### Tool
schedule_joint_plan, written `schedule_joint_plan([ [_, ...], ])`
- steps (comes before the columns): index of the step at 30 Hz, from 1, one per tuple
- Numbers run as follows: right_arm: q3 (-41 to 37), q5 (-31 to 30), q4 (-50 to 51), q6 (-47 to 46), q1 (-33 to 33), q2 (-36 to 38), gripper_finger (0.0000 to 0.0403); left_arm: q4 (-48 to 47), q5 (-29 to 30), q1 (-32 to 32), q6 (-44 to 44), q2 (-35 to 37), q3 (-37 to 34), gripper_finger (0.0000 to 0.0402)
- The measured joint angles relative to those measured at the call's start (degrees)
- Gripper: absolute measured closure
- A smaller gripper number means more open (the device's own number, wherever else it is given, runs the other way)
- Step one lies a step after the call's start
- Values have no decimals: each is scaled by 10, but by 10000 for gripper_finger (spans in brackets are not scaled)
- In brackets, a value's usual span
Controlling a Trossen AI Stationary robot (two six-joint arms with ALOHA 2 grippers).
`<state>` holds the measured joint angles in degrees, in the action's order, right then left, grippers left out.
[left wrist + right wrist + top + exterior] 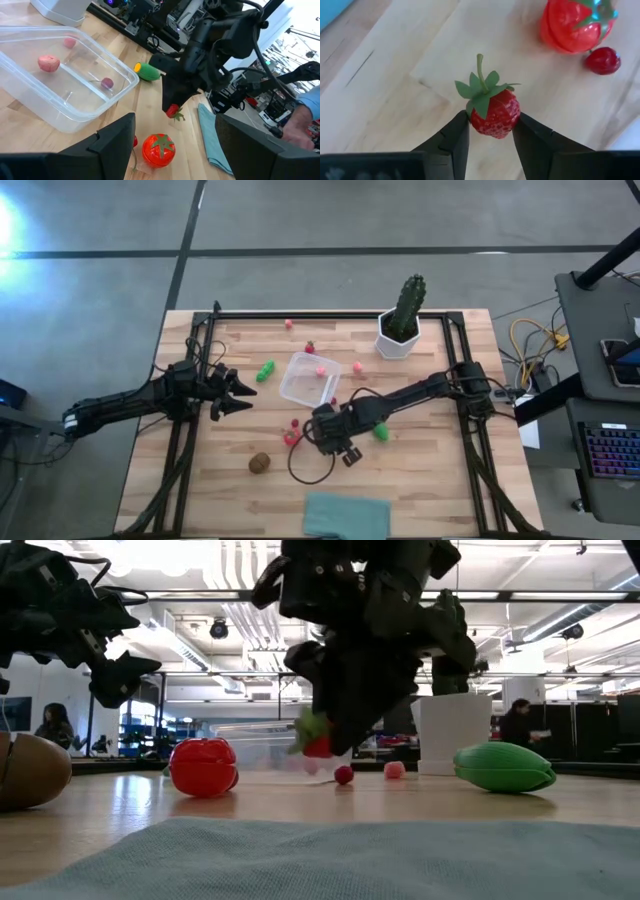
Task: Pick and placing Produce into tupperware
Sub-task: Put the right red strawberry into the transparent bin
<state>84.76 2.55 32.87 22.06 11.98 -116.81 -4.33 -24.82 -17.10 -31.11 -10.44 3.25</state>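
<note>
The clear tupperware (303, 378) sits mid-table with a pink piece (49, 63) inside and a small dark red one (107, 83) just past its right edge. My right gripper (318, 430) hovers near its front edge, shut on a toy strawberry (493, 114). A red tomato (291, 436) and a tiny red piece (602, 60) lie beside it. One green piece (381, 432) lies to its right, another (265, 370) left of the tupperware. The brown kiwi (260, 463) rests nearer the front. My left gripper (240, 392) waits open, left of the tupperware. My right gripper pinches the strawberry by the two sides of its red body (506, 117), between the free ends of its fingers (454, 135). The fingers come from above, pointing down. The strawberry is lifted clear of the table (316, 743), lying on its side with its green cap sticking out.
A cactus in a white pot (402, 325) stands at the far right. A teal cloth (345, 515) lies at the near edge. Small pink pieces (357, 366) (289, 324) lie beyond the tupperware. A black cable (305, 473) loops from my right arm above the wood near the kiwi.
</note>
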Motion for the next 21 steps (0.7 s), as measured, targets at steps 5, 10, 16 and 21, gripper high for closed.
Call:
schedule_joint_plan([
  [5,21,-17,14,-47,-15,3,272,0,0,0,0,0,0,141],
  [10,49,-59,30,-101,-42,24,273,0,0,0,0,0,0,141],
  [16,74,-102,47,-147,-89,65,273,0,0,0,0,1,0,141],
  [21,87,-104,77,-193,-145,64,266,3,0,0,0,0,-1,141],
])
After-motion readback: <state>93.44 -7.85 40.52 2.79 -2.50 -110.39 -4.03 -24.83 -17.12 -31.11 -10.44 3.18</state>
